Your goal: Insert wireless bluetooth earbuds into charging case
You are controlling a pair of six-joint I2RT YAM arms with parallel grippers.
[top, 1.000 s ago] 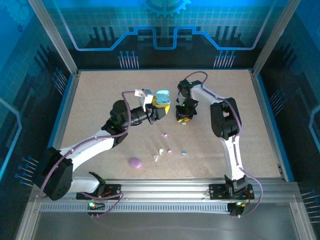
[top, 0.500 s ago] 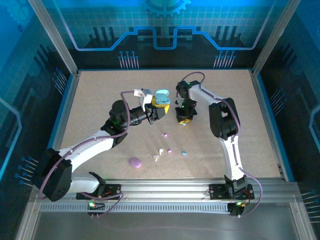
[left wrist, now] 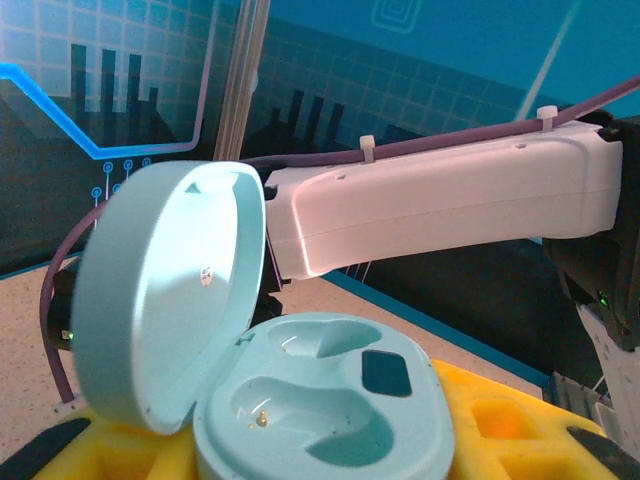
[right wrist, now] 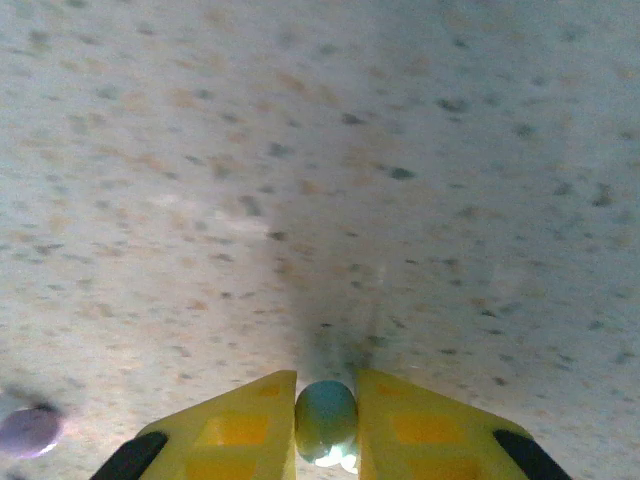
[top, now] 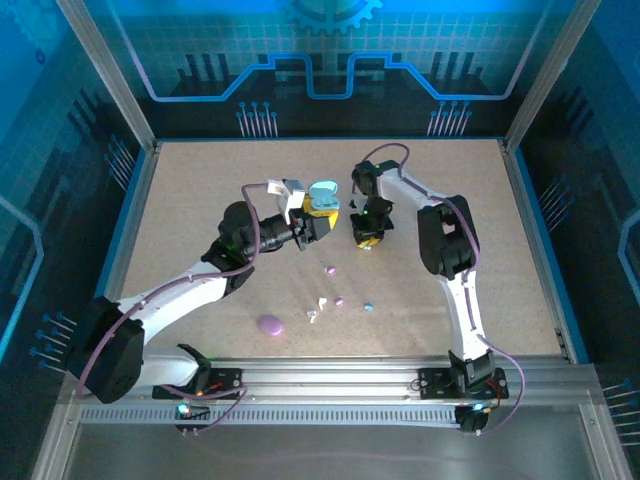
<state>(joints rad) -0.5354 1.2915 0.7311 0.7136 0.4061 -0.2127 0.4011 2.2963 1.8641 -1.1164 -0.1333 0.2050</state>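
Note:
My left gripper is shut on an open light blue charging case, which it holds off the table. The case's lid is tipped back to the left and both wells are empty. From above, the case sits just left of my right gripper. My right gripper points down at the table. Its yellow fingers press on both sides of a light blue earbud that rests on the tabletop.
Loose on the table nearer the arm bases lie two pink-purple earbuds, a light blue earbud and white earbuds. A purple case lies to their left. The right arm's white link crosses behind the held case.
The right gripper's fingers have closed in onto the light blue earbud on the table. The left gripper and the open case have not moved.

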